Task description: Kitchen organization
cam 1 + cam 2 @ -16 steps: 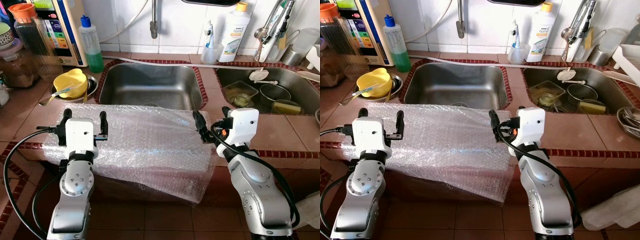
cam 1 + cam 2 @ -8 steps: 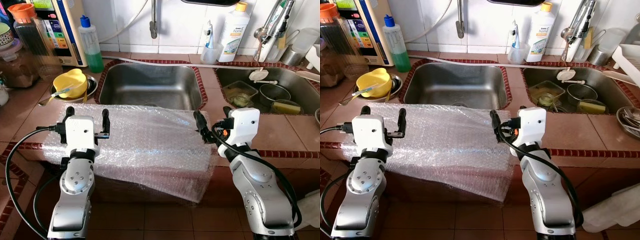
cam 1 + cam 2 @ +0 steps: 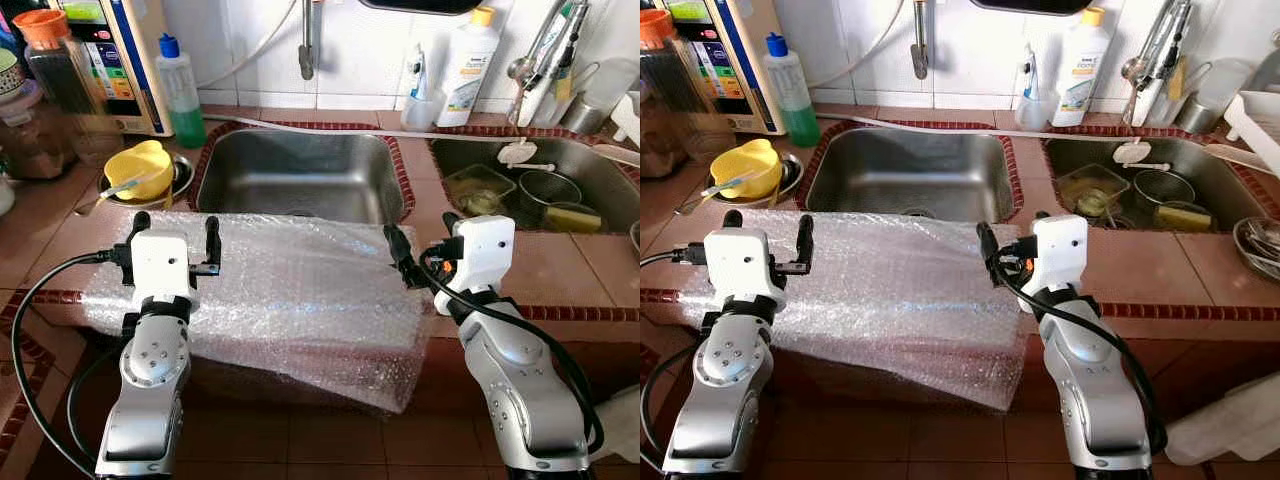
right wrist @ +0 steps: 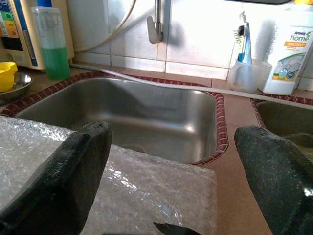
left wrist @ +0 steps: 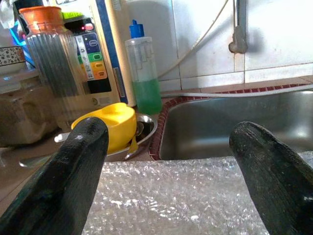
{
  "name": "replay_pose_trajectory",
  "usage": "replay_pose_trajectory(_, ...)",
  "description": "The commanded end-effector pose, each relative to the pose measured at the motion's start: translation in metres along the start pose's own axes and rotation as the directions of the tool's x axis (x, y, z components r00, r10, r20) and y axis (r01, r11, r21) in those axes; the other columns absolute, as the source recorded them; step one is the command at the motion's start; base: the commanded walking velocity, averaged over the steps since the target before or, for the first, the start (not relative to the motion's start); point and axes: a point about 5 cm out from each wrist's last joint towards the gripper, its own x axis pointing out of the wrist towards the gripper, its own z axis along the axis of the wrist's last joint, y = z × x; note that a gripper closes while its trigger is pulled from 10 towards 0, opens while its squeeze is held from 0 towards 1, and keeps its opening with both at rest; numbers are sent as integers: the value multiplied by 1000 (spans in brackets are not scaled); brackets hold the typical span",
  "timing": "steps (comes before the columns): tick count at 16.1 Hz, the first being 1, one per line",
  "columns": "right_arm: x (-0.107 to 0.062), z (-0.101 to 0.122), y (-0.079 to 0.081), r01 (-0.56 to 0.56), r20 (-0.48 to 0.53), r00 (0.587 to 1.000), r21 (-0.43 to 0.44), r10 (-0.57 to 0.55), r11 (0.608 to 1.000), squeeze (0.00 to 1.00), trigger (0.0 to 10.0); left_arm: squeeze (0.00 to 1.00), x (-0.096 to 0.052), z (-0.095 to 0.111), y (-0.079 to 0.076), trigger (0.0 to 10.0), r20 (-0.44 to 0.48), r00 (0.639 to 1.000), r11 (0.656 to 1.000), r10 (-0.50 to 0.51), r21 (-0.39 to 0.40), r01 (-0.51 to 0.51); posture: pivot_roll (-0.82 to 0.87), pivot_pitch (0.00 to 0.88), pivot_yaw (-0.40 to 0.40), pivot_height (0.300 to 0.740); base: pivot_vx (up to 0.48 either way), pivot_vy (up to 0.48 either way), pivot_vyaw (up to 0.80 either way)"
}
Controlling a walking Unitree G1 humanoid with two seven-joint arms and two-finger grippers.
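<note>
Green liquid bottle (image 3: 180, 88) at 11 o'clock, near yellow bowl (image 3: 143, 166). White detergent bottle (image 3: 467, 65) at 1 o'clock by wall. Steel sink (image 3: 300, 172) at 12 o'clock.

Bright, even daylight; glare on white wall tiles (image 3: 360, 50); sharp head views, blurred close wrist foregrounds.

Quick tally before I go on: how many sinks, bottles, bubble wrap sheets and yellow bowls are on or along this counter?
Sinks: 2 (left sink, right sink)
Bottles: 2 (green soap bottle, white detergent bottle)
Bubble wrap sheets: 1 (bubble wrap)
Yellow bowls: 1 (yellow bowl)
Total: 6
</note>
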Motion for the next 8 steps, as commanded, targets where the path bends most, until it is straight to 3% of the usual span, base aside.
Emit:
replay_pose_trajectory(1,0,7,1,-12,34,999,-15,13,1000,0,10000,0,1,3,0,10000,10,1000,1000,-8,-2,8,10,26,-1,740,285,0,0)
replay_pose_trajectory(4,-1,7,3,-19,35,999,-21,20,1000,0,10000,0,-1,1,-1,10000,3,1000,1000,-11,1,11,10,30,-1,740,285,0,0)
replay_pose_trajectory(8,-1,9,6,-40,44,998,-37,41,999,0,10000,0,-1,1,-2,10000,2,1000,1000,-16,1,16,9,33,-1,740,307,247,0)
